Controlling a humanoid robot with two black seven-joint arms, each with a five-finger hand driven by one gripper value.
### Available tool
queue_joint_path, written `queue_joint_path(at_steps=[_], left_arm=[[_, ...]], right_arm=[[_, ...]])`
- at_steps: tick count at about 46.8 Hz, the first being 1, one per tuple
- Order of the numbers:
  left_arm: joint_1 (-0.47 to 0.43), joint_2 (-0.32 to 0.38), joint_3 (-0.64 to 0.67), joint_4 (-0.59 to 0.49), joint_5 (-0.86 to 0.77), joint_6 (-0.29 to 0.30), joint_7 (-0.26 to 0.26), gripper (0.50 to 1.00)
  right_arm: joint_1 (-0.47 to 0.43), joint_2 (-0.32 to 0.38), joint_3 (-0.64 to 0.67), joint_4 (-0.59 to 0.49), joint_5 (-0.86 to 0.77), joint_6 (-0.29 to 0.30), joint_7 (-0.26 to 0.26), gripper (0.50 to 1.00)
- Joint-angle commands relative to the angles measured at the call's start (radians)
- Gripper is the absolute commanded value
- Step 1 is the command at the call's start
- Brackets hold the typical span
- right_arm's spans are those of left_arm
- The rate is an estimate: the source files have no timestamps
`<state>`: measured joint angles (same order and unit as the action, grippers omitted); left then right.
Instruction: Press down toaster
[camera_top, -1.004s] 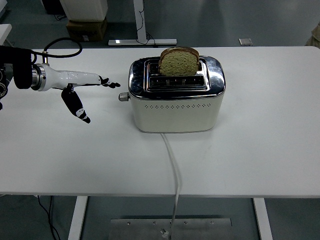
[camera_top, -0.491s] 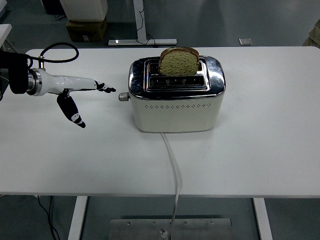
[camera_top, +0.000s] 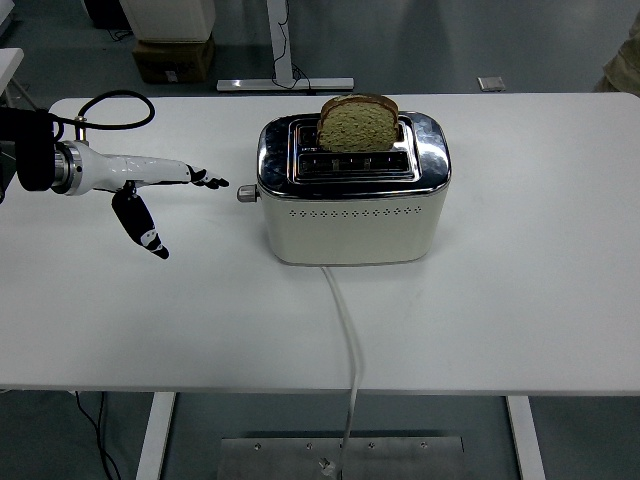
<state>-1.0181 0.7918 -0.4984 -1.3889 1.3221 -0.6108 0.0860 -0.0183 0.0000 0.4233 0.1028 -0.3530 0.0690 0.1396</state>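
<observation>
A cream and chrome toaster (camera_top: 352, 190) stands in the middle of the white table (camera_top: 540, 260). One slice of brown bread (camera_top: 358, 122) sticks up out of its far slot. Its small lever knob (camera_top: 246, 194) juts from the left end. My left hand (camera_top: 180, 195) hovers left of the toaster, its fingers (camera_top: 210, 180) stretched flat toward the knob, a short gap away from it, and the thumb (camera_top: 140, 225) hanging down. It holds nothing. The right arm is out of sight.
The toaster's white cord (camera_top: 345, 330) runs from its front down over the table's near edge. A black cable (camera_top: 105, 108) loops behind my left wrist. Boxes (camera_top: 172, 55) and a desk leg (camera_top: 283, 60) stand on the floor beyond the table.
My left hand drew back to the left and a little lower, away from the toaster's knob, mostly in the first half second. Toaster and bread have not moved.
</observation>
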Motion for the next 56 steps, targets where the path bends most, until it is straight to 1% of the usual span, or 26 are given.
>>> queue_joint_path(at_steps=[1, 20, 41, 46, 56], left_arm=[[0.001, -0.002, 0.0, 0.002, -0.001, 0.0, 0.0, 1.0], [0.007, -0.025, 0.0, 0.016, -0.001, 0.0, 0.0, 1.0], [0.003, -0.028, 0.0, 0.019, -0.003, 0.0, 0.0, 1.0], [0.001, -0.042, 0.0, 0.021, -0.003, 0.0, 0.0, 1.0], [0.003, -0.048, 0.0, 0.034, -0.003, 0.0, 0.0, 1.0]], right_arm=[[0.0, 0.0, 0.0, 0.0, 0.0, 0.0, 0.0, 1.0], [0.0, 0.0, 0.0, 0.0, 0.002, 0.0, 0.0, 1.0], [0.0, 0.0, 0.002, 0.0, 0.002, 0.0, 0.0, 1.0], [0.0, 0.0, 0.0, 0.0, 0.002, 0.0, 0.0, 0.998], [0.0, 0.0, 0.002, 0.0, 0.002, 0.0, 0.0, 1.0]])
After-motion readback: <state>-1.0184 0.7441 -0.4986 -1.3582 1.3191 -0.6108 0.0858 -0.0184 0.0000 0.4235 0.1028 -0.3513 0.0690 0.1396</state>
